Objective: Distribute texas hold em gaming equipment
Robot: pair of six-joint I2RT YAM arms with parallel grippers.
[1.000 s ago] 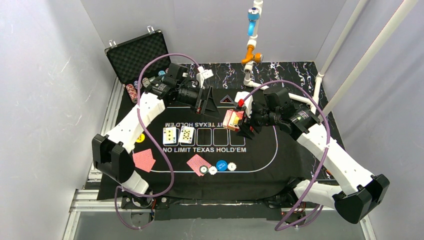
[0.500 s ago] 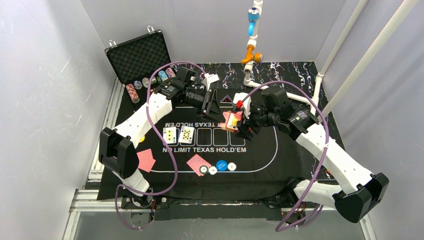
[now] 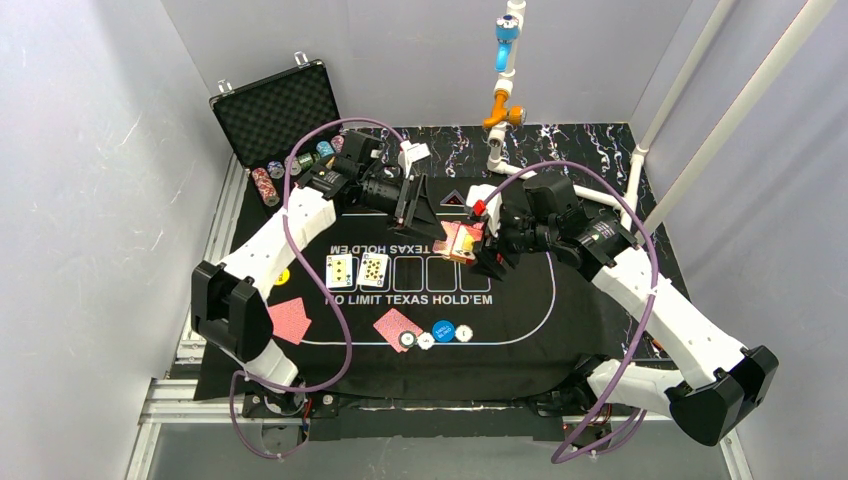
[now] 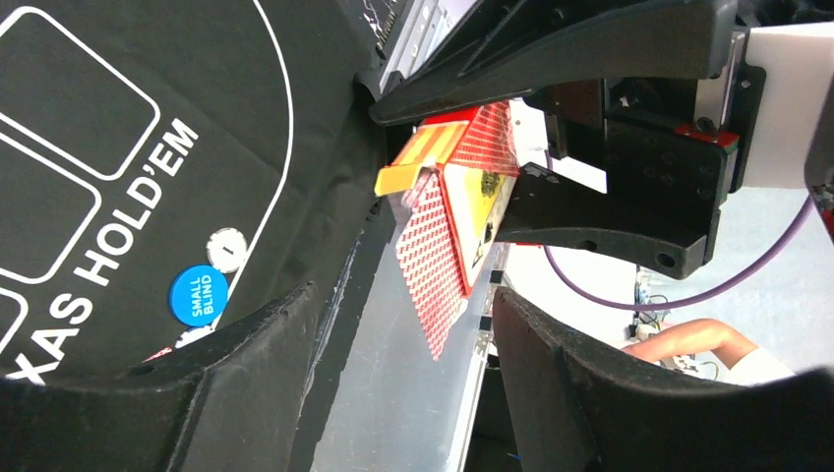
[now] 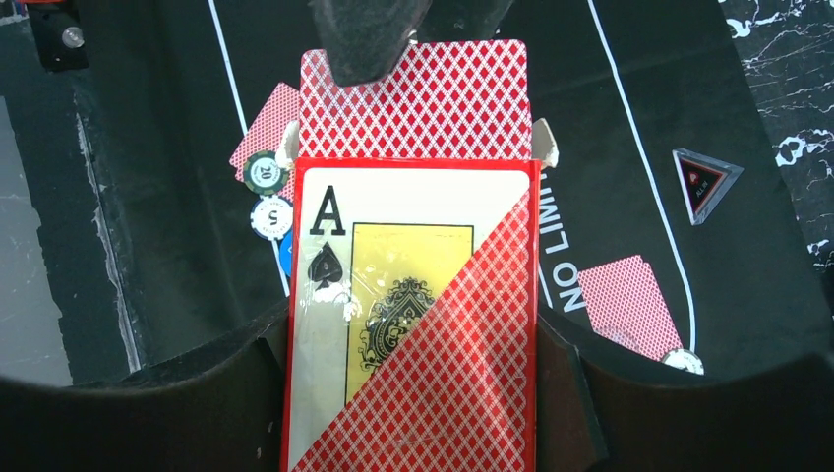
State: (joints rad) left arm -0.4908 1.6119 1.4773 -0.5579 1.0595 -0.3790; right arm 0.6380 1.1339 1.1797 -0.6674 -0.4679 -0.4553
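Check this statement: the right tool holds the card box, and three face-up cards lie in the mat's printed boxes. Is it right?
No. Two face-up cards, not three, lie in the printed boxes of the mat; the top external view shows it. The right tool does hold the card box.

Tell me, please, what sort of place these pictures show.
Probably a robotics lab test cell dressed as a poker table: plain grey walls, an aluminium frame, a left arm and right arm bolted at the near edge, and a black mat printed NO LIMIT TEXAS HOLD'EM.
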